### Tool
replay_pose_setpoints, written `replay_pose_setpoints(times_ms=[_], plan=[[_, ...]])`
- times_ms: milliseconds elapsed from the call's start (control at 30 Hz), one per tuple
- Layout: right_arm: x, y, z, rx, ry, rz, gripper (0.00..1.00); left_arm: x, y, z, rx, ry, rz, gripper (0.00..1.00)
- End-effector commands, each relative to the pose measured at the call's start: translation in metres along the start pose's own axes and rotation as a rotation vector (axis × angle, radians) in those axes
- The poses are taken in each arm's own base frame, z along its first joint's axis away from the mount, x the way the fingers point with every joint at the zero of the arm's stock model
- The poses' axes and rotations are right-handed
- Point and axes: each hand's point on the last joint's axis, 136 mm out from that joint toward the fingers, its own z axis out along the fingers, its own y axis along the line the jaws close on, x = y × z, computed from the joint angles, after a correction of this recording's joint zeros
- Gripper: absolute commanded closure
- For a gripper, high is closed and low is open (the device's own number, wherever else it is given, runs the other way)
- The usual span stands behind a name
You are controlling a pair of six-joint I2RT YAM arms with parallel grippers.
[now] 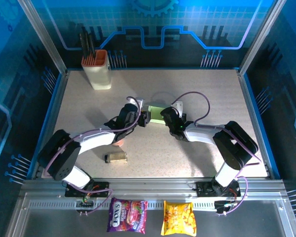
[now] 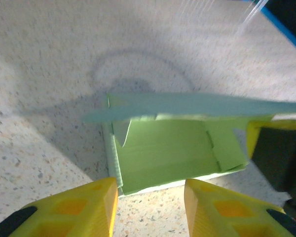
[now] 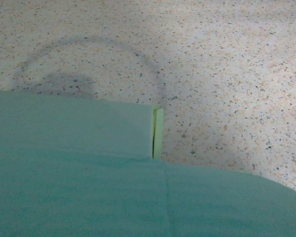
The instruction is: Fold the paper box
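From above, a holder (image 1: 97, 69) in the far left corner has dark handles (image 1: 87, 43) standing in it. The box (image 1: 156, 114) lies mid-table, with the left gripper (image 1: 144, 118) just to its left and the right gripper (image 1: 164, 117) at its right side. A small jar (image 1: 116, 157) lies tipped beside the left arm. Two snack packets (image 1: 127, 216) sit beyond the near edge.

At the left wrist the box is shallow, its floor bare and its lid flap (image 2: 197, 106) raised. The yellow fingers (image 2: 89, 207) stand partly apart at the near wall, gripping nothing. The right gripper, closed, pinches the box's right side wall.

At the right wrist, green card lies close across the near half. A folded edge (image 3: 158, 133) shows against the speckled table (image 3: 212, 59).

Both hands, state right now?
Left hand: open, holding nothing.
Right hand: closed, pinching the box by its right side wall.
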Motion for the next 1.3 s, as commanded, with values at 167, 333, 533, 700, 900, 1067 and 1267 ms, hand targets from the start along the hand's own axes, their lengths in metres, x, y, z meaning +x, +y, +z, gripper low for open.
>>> replay_pose_setpoints(times_ms=[167,333,533,700,900,1067,1267], plan=[[0.014,0.008,0.001,-0.038,0.021,-0.026,1.0,-0.043,-0.001,-0.049,-0.045,-0.093,0.036,0.58],[0.016,0.028,0.002,-0.146,0.023,-0.059,1.0,-0.071,-0.015,-0.043,-0.031,-0.067,0.057,0.58],[0.022,0.047,0.002,-0.243,0.035,-0.103,1.0,-0.072,-0.017,-0.009,0.014,0.06,0.015,0.59],[0.021,0.047,0.003,-0.242,0.028,-0.132,1.0,-0.053,-0.01,0.014,0.025,0.181,-0.042,0.6],[0.018,0.049,0.002,-0.243,0.038,-0.136,1.0,-0.021,-0.004,0.029,0.036,0.293,-0.114,0.62],[0.02,0.048,-0.006,-0.268,0.067,-0.136,0.93,0.002,0.004,0.034,0.015,0.346,-0.158,0.62],[0.026,0.04,-0.022,-0.294,0.11,-0.139,0.81,0.022,0.01,0.039,0.0,0.385,-0.186,0.63]])
